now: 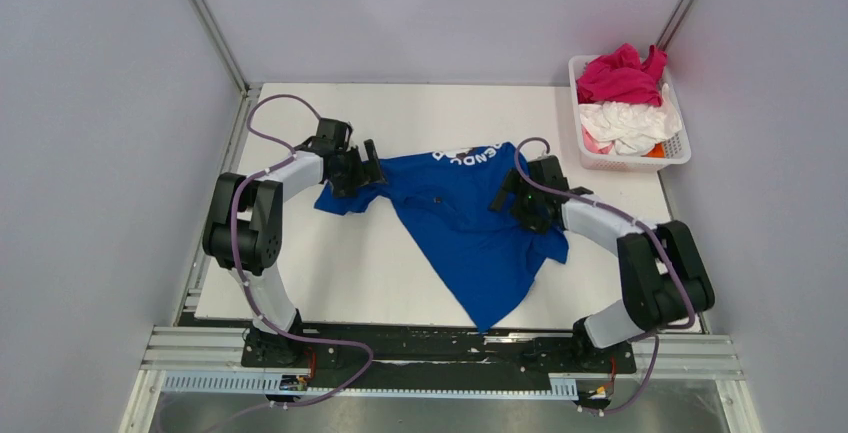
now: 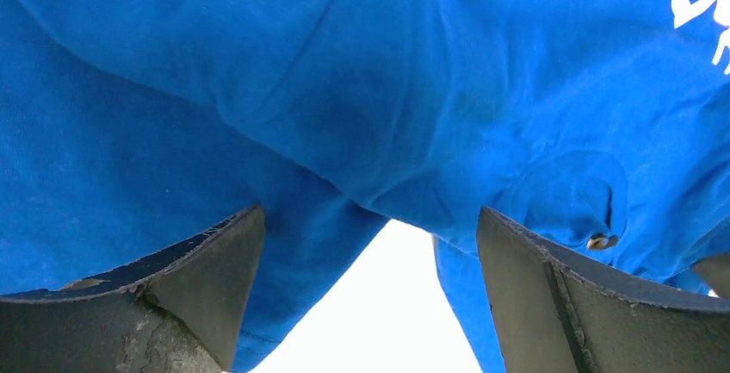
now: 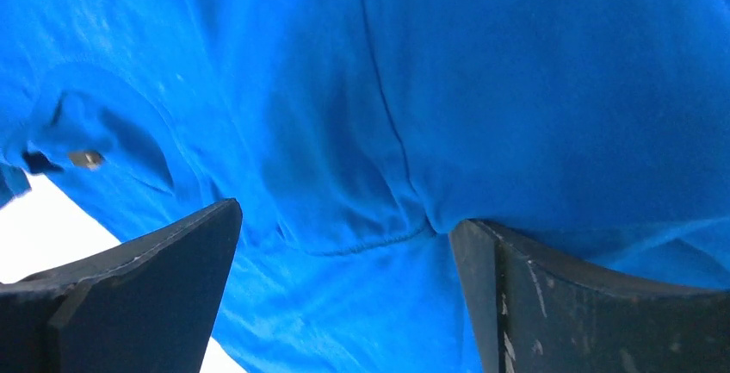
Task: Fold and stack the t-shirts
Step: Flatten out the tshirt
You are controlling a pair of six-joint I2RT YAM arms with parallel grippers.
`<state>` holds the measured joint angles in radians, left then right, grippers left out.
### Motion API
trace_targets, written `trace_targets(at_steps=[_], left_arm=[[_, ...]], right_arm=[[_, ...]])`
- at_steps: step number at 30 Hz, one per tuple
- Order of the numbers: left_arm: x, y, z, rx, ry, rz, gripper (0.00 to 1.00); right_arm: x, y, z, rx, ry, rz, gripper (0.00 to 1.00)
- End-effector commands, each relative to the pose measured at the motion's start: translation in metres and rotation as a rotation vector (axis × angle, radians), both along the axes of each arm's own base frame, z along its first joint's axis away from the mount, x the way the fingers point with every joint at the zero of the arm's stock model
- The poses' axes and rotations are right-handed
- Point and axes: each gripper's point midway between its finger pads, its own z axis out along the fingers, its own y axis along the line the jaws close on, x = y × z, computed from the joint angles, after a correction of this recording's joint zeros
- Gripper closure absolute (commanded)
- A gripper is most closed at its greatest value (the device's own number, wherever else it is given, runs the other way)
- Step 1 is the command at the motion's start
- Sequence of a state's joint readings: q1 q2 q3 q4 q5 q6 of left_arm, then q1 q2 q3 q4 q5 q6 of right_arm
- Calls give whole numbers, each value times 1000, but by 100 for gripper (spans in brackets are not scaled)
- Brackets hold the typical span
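The royal blue t-shirt [image 1: 460, 215] lies crumpled and unfolded on the white table, with white print letters [image 1: 467, 156] at its far edge and a long point trailing toward the front. My left gripper [image 1: 362, 168] is open at the shirt's left end; in the left wrist view [image 2: 370, 211] its fingers straddle blue cloth [image 2: 344, 89] and a wedge of bare table. My right gripper [image 1: 510, 198] is open over the shirt's right part; in the right wrist view [image 3: 346, 214] blue cloth [image 3: 516, 89] with a hem seam lies between its fingers. The magenta pink shirt [image 1: 620, 75] and white shirt [image 1: 628, 123] lie bunched in the basket.
The white lattice basket [image 1: 683, 153] stands at the table's back right corner, with something orange [image 1: 655, 151] inside. Bare white table [image 1: 330, 273] shows to the front left of the shirt. Grey walls enclose the table on three sides.
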<state>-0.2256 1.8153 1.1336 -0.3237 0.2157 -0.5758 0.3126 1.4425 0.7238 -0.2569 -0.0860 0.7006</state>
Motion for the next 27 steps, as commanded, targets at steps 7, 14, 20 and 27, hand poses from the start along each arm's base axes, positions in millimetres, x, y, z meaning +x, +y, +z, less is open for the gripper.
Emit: trace_targets(at_steps=[7,14,20,27], left_arm=[[-68,-2,-30,-9,138,-14,0],[-99,-10,2,42,85,-61,0],[-108,17,55,138,-44,11,0],[-149,59,47,276,28,133,0]], right_arm=[[132,-15,-35,-201,-26,-71,0],[231,-19,-2,-230,-174,-78,0],[223,-35,75,-251,-302,-141,0],[124,-70,90,-265,-297,-246,0]])
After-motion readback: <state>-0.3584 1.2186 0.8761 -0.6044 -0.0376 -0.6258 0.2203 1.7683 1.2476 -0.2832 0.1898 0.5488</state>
